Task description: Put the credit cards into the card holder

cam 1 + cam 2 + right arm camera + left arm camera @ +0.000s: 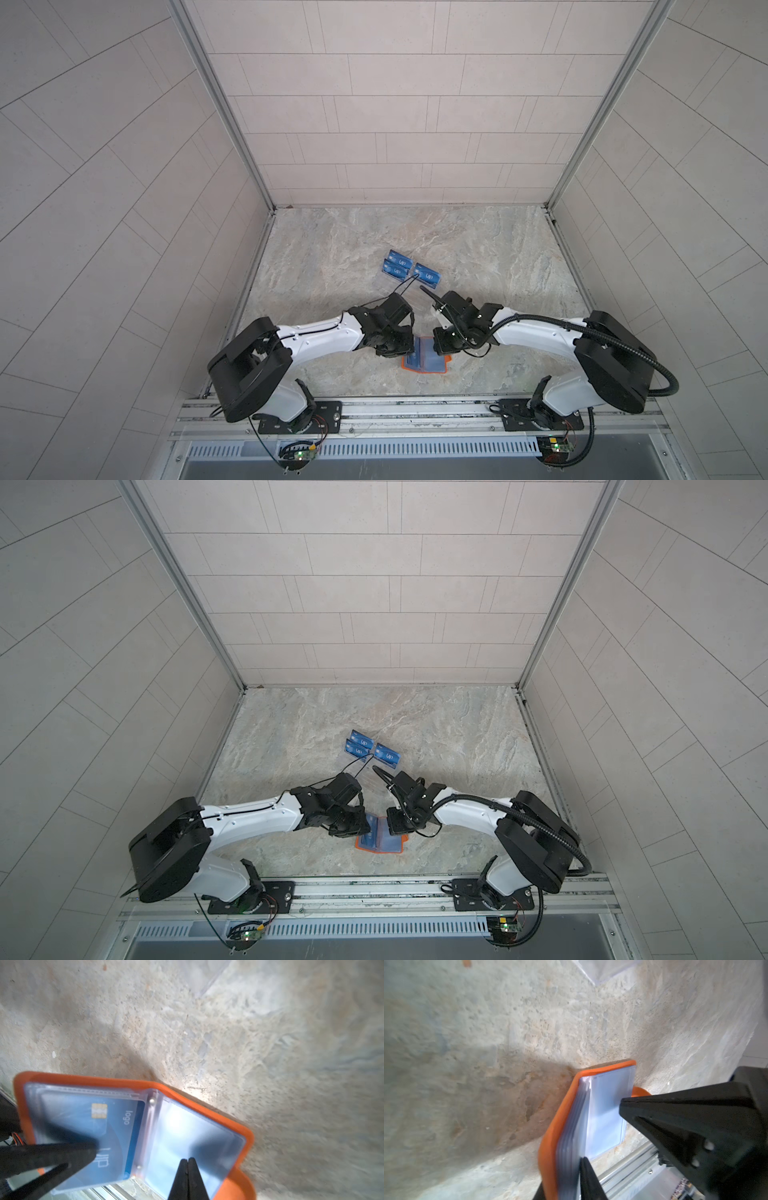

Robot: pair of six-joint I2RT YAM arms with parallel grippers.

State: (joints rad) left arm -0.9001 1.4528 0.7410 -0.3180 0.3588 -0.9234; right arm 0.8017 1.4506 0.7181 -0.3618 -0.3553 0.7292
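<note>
The orange card holder (444,368) (399,848) lies open near the table's front edge, between both grippers. A blue VIP credit card (116,1126) sits inside its left clear sleeve. My left gripper (564,1176) (409,351) is shut on the holder's left half, one finger on the sleeves (571,1136) and one behind the orange cover (550,1126). My right gripper (188,1162) (434,347) is shut and empty, its tips on the right sleeve page (187,1126). More blue credit cards (400,262) (427,276) (360,742) stand farther back.
The farther blue cards rest in a clear acrylic rack (395,284) behind the two wrists; a corner of it shows in the left wrist view (604,970). The aluminium rail (415,409) runs along the table's front edge, just beyond the holder.
</note>
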